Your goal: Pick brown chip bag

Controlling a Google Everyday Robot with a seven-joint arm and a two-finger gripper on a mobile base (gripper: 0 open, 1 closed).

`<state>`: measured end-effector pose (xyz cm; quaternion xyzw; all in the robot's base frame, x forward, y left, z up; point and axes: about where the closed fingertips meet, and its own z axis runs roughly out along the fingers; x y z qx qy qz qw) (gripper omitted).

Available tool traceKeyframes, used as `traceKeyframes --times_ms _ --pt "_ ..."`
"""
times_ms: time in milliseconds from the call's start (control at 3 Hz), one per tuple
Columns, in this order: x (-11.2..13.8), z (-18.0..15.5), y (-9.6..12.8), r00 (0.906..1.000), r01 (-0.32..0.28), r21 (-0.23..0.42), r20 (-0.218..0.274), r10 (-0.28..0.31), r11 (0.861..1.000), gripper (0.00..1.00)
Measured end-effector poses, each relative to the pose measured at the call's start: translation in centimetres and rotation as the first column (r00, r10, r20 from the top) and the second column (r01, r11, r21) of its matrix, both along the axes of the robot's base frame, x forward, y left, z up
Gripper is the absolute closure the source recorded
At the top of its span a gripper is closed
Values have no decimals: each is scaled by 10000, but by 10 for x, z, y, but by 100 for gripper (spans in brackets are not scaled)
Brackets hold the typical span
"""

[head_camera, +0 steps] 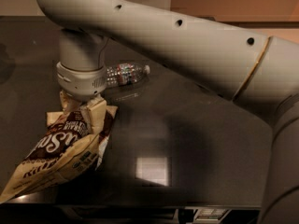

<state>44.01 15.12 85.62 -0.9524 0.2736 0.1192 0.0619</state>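
The brown chip bag (pixel 58 155) lies at the front left of the dark table (pixel 196 139). It has a dark brown middle with white script and tan ends. Its lower end reaches the table's front edge. My gripper (pixel 81 112) hangs from the wide grey wrist (pixel 81 80) straight over the bag's upper end. One cream finger (pixel 96 119) presses on the bag's right side and the other sits behind on the left. The bag's top end is between them as they close.
A clear plastic water bottle (pixel 124 73) lies on its side just behind and to the right of the wrist. My thick grey arm (pixel 196 45) spans the upper view from the right. A bright reflection (pixel 152 169) shows on the table in front.
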Motion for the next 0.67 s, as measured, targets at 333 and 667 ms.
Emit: traceKeyframes --times_ms 333,667 --pt "5 13 -12 9998 125 130 -165 -123 9998 87" --pt "14 33 -30 9994 144 490 -332 -128 9987 100"
